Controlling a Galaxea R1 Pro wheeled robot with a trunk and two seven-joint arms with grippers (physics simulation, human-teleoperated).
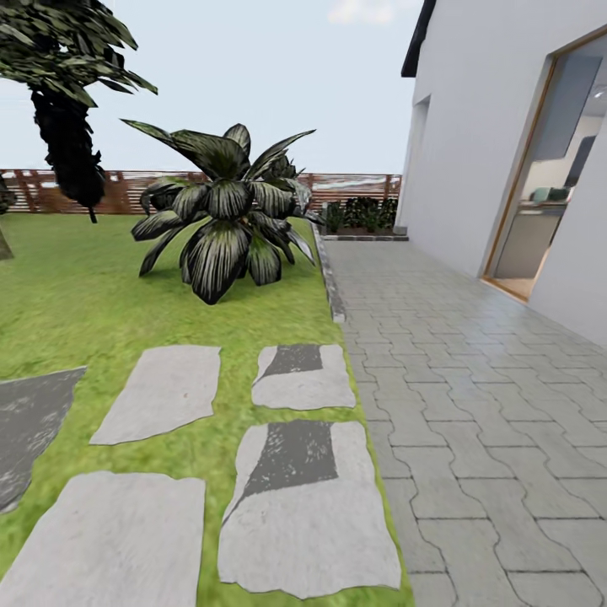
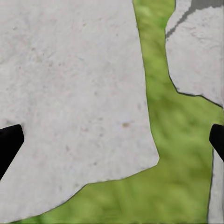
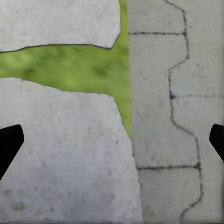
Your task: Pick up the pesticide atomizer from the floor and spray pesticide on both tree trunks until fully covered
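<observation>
A wide paved path (image 1: 472,396) is seen at right, edged by the lawn (image 1: 76,295) with stepping stones (image 1: 308,506). The fence (image 1: 118,190) bounds the garden. Left end effector (image 2: 112,140) and right end effector (image 3: 112,140) are spread wide, empty.

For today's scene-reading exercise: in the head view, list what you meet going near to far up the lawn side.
Stepping stones → broad-leaved plant → slatted wooden fence.
</observation>
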